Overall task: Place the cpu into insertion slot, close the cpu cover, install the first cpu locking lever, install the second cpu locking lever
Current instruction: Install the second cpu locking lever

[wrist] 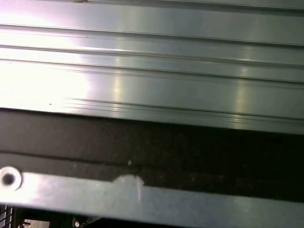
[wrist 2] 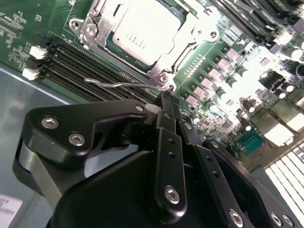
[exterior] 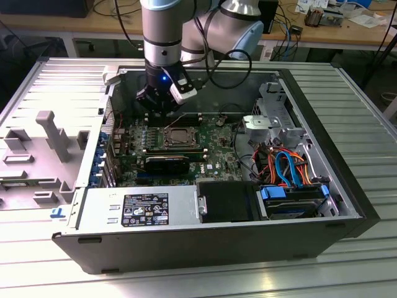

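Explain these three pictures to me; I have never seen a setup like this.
The exterior view shows a robot arm reaching down into an open computer case that lies on its side on a metal table. At the arm's end is its gripper, just above the motherboard.

The other two pictures come from cameras on the arm's wrist. The second wrist view looks past the black gripper at the cpu, already seated in its slot with the cover closed over it. The gripper tip is right by a thin wire lever. The first wrist view shows the ribbed table and the case's edge.
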You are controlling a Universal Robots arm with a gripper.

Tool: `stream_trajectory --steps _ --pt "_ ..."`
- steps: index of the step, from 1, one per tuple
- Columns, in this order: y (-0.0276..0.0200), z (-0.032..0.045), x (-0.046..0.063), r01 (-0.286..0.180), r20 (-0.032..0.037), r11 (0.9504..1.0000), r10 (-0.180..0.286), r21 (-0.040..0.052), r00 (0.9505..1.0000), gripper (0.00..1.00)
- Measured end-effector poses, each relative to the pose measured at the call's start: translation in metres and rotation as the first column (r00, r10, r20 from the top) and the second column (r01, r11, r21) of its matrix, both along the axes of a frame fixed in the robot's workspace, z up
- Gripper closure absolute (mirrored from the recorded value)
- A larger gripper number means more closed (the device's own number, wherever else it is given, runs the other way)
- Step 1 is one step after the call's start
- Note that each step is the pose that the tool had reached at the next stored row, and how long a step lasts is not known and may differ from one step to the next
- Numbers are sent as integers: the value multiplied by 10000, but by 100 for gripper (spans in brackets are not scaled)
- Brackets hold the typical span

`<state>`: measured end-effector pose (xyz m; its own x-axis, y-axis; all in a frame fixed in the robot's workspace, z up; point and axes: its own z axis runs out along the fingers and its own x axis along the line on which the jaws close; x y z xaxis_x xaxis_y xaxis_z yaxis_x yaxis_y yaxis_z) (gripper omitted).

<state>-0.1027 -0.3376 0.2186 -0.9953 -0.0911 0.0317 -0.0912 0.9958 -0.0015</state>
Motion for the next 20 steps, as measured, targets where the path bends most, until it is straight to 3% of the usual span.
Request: stream_trajectory --steps 10,20 --pt "0 -152 54 2 -7 10000 -2 -7 10000 89" --pt "2 -178 198 -3 3 10000 3 3 10000 89"
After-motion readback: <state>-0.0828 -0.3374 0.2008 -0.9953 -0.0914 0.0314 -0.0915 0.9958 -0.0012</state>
